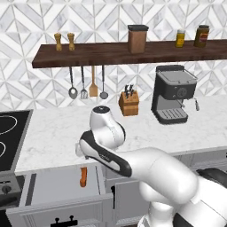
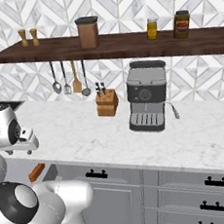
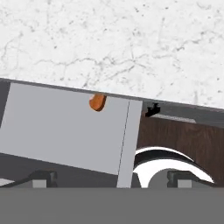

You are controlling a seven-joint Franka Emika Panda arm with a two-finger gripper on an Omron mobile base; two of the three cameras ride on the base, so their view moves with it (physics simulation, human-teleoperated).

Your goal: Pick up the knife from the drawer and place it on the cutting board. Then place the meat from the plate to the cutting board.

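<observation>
from the left base view i see the stove [image 1: 11, 137] at the far left edge of the marble surface [image 1: 57, 133]. below that surface's front edge the drawer [image 1: 62, 188] stands pulled out, and the knife [image 1: 83, 176] lies inside it near the back right corner; i can see its orange-brown handle, while the blade runs under the surface's lip and is hidden. the arm's white links hang over the drawer's right side. further right, a knife block [image 1: 129, 103] stands toward the back of the surface, to the right of the utensils [image 1: 87, 88] hanging from the wooden shelf [image 1: 133, 52], and the coffee machine [image 1: 174, 94] sits to the right of the block.

in the right base view the hand sits at the far left, above the surface's front edge, with the knife handle [image 2: 37, 172] showing just below it. the block [image 2: 106, 102] and coffee machine [image 2: 147, 103] stand mid-surface toward the back.

in the hand view the fingers [image 3: 111, 179] stand wide apart with nothing between them: one tip [image 3: 43, 178] over the drawer floor [image 3: 61, 127], the other over the arm's white and grey base beside the drawer. the knife handle [image 3: 97, 102] pokes out from under the surface's edge, well apart from both tips.
</observation>
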